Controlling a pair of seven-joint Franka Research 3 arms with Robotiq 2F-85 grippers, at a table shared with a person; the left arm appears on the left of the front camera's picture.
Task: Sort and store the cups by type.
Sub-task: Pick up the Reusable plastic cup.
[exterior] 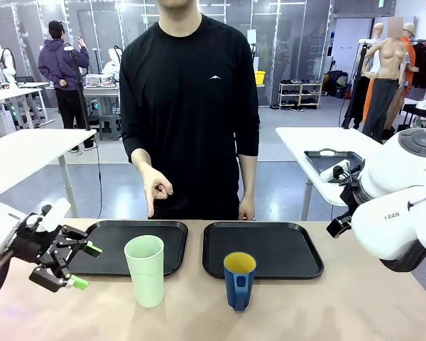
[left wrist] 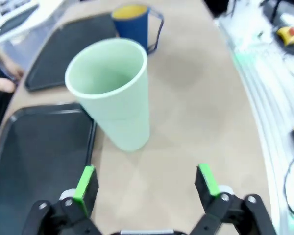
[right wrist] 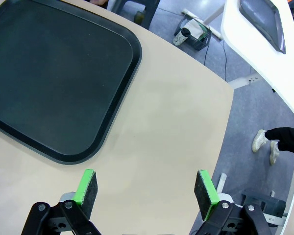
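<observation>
The left end effector (left wrist: 146,181) hangs empty with its jaws spread wide, aimed at the pale green tumbler (left wrist: 112,93). The tumbler stands upright on the table (left wrist: 196,107) just ahead of it, long axis vertical, so a grip from the side looks apt. Past the tumbler stands the blue mug (left wrist: 132,24). The right end effector (right wrist: 144,188), equally wide and empty, is well apart from the tumbler; the left arm is nearer.

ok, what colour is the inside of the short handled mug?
Yellow. The dark blue handled mug has a yellow interior, which shows best in the front view.
</observation>
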